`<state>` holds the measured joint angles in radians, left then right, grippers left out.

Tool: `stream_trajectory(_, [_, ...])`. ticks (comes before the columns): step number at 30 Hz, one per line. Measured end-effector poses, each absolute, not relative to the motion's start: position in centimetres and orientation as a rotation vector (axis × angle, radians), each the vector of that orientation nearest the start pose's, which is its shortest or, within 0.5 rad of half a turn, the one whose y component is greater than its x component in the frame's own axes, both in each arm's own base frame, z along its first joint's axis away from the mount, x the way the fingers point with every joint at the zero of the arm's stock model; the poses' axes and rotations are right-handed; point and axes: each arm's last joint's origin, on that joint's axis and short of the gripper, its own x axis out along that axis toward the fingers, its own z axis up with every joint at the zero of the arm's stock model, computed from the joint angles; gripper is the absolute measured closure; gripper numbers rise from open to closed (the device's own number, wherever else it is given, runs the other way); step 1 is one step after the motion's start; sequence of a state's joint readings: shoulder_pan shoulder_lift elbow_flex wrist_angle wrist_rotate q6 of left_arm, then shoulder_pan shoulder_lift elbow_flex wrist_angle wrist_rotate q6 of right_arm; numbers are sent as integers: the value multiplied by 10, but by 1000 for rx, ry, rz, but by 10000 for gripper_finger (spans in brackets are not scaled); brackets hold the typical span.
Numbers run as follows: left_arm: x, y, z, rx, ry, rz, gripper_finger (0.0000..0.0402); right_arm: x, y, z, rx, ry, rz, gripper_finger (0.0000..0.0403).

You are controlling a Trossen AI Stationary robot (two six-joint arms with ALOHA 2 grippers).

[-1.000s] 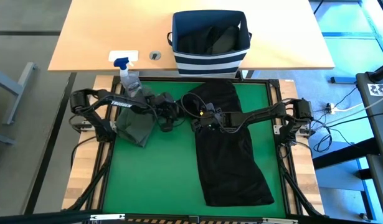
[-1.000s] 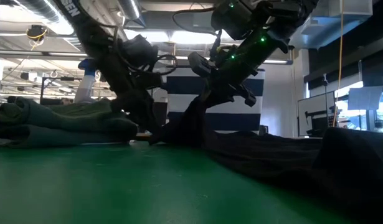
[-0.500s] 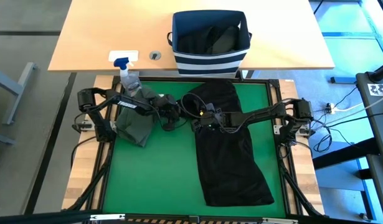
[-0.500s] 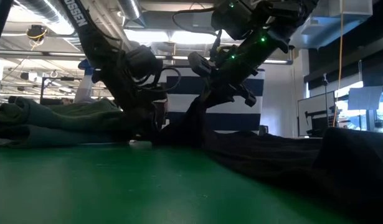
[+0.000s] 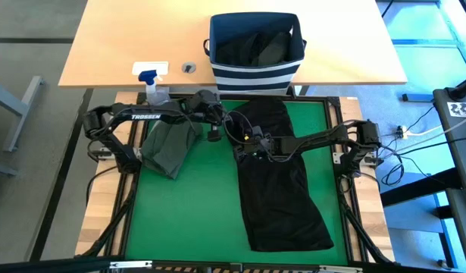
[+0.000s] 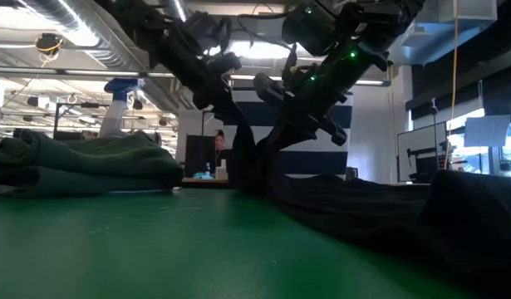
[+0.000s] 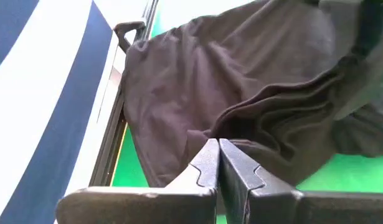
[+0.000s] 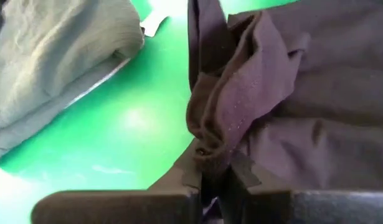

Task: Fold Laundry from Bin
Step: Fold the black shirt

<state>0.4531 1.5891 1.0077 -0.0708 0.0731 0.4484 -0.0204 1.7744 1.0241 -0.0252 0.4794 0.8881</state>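
On the green mat, the black garment (image 5: 282, 182) lay spread lengthwise just below the bin (image 5: 255, 42); my left gripper (image 5: 214, 129) was pinched shut on its raised edge, and my right gripper (image 5: 246, 147) was clamped on a bunched fold. It looked light, limp and slippery, so I judged hems and corners safest. "TROSSEN" showed on the left arm (image 5: 145, 116).

1 black garment (image 5: 282, 186), 1 olive garment (image 5: 168, 148), 1 bin (image 5: 255, 54), 1 spray btl (image 5: 154, 89), 2 grippers.
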Motion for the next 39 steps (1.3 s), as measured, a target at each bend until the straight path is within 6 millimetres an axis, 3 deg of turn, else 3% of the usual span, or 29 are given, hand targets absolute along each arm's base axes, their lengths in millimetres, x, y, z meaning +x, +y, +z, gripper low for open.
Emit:
stream_trajectory(5, [315,164,212,237,692,230,401,355,-22,170,655,505,-845,377])
stream_trajectory(16, [345,181,163,174,582,299,401,338,-29,159,649,596,-1037,377])
stream_trajectory(26, [354,187,180,232,346,349,401,332,-26,150,681,656,-1023,377])
stream_trajectory(30, [360,189,174,248,287,360,401,333,-26,150,686,657,-1018,377])
stream_trajectory(34, [370,195,162,232,322,355,398,333,-26,149,691,666,-1011,377])
stream_trajectory(39, [387,205,176,128,458,349,353,332,-28,149,713,691,-997,353])
